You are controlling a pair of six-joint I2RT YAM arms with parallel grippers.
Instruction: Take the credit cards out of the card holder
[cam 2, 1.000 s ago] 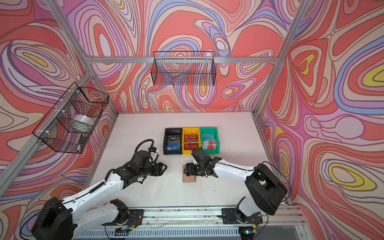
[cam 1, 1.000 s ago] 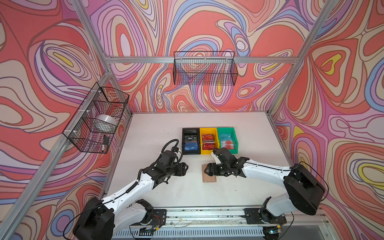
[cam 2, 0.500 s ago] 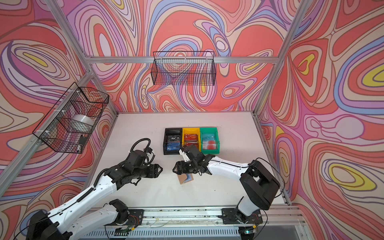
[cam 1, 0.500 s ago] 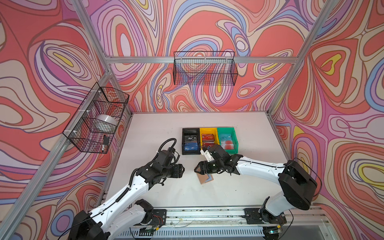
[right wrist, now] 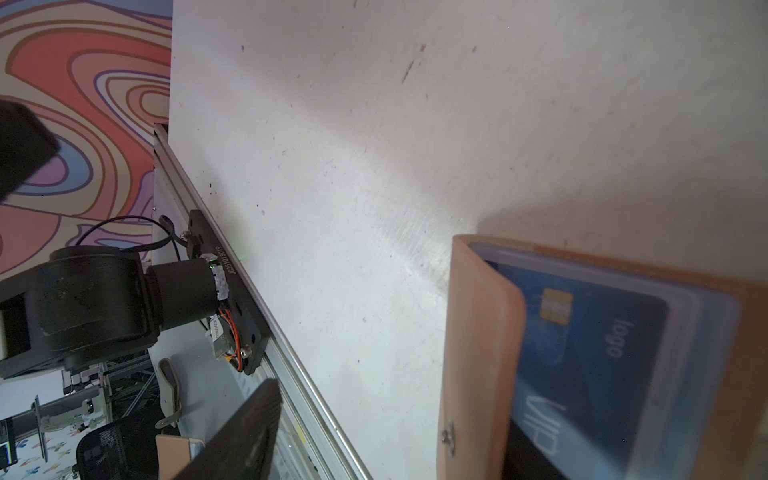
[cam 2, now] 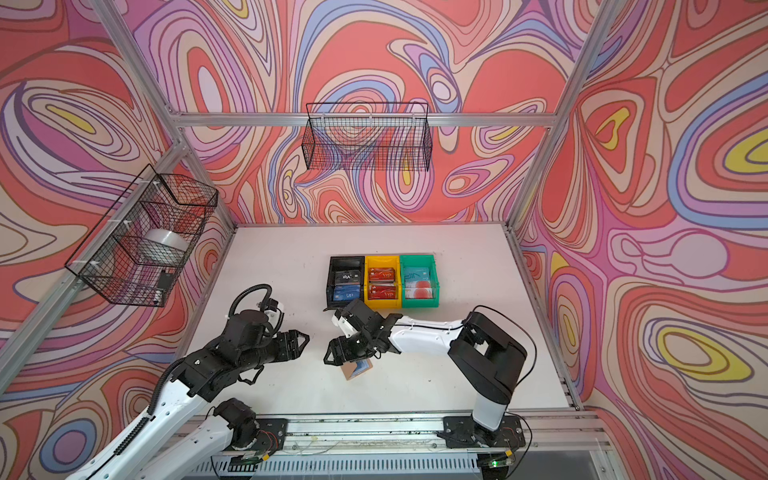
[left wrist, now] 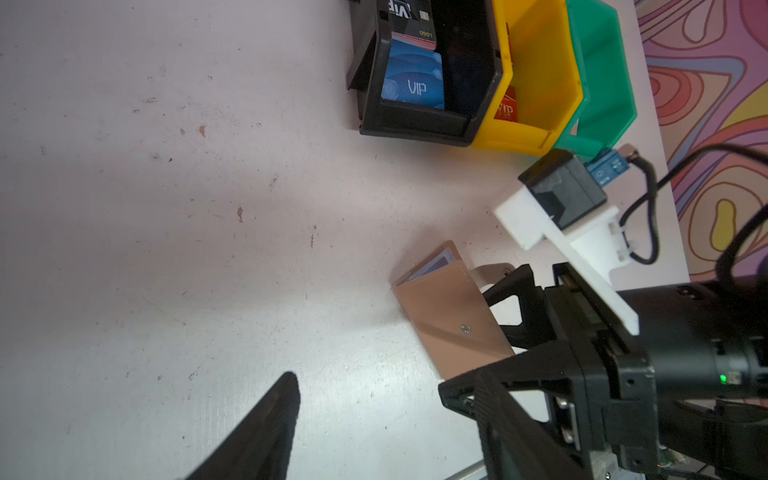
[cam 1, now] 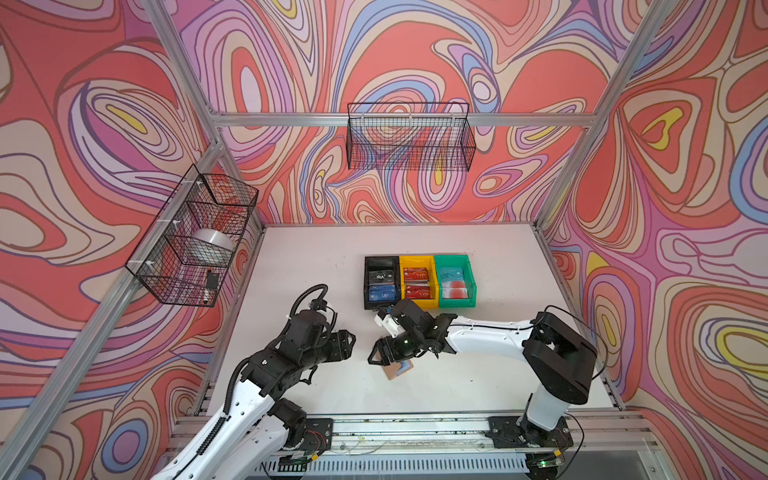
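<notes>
The tan card holder [cam 1: 398, 369] [cam 2: 356, 369] stands half open on its edge on the white table, right under my right gripper [cam 1: 372, 355] [cam 2: 328, 354]. That gripper is open. In the right wrist view one of its fingers sits behind the holder's tan cover [right wrist: 478, 353], next to a blue "VIP" credit card [right wrist: 582, 357] in a clear sleeve. My left gripper [cam 1: 351, 343] [left wrist: 384, 376] is open and empty, a short way left of the holder [left wrist: 453, 316]. More credit cards lie in the bins: blue [cam 1: 380, 294], red [cam 1: 417, 293] and pale [cam 1: 454, 291].
A black bin [cam 1: 366, 282], a yellow bin [cam 1: 401, 282] and a green bin [cam 1: 471, 286] stand in a row just behind the grippers. Wire baskets hang on the left wall [cam 1: 195, 237] and the back wall [cam 1: 409, 137]. The arms' mounting rail [cam 1: 415, 428] runs along the table's front edge.
My right gripper has moved left and toward the front, and the card holder went with it, from lying flat to standing half open. My left gripper has drawn back a little to the left.
</notes>
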